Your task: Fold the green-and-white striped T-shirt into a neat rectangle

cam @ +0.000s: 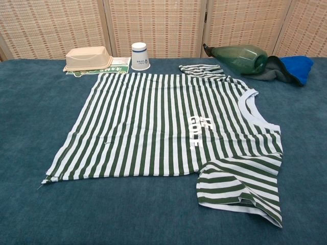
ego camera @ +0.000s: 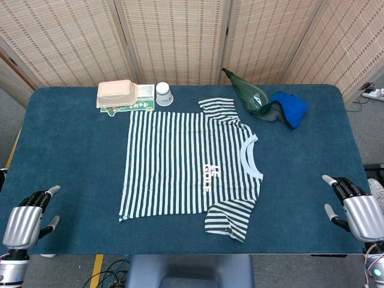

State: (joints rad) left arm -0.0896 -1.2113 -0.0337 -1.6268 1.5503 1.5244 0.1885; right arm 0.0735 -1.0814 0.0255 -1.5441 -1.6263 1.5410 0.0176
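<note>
The green-and-white striped T-shirt [ego camera: 186, 168] lay spread flat near the middle of the worktop [ego camera: 72, 174], collar toward the right edge and hem toward the left, one sleeve reaching the near edge and the other the far edge. No fold had been made yet. The left hand [ego camera: 30, 219] sat at the near left corner and the right hand [ego camera: 354, 207] at the near right corner, both empty with fingers loosely apart, well clear of the cloth; the chest view showed neither.

The main risk appeared to be the far sleeve [ego camera: 219, 110], which lay close to a green bottle [ego camera: 251, 96] resting against a blue cloth [ego camera: 289, 108] near the far edge. An arm reaching for that sleeve might knock the bottle or drag it along. A paper cup [ego camera: 164, 93] and a beige box [ego camera: 117, 93] stood just beyond the shirt's far left corner, and could be tipped likewise. The thin fabric might also bunch on the napped blue cover if only one layer were pinched, leaving a skewed fold.
</note>
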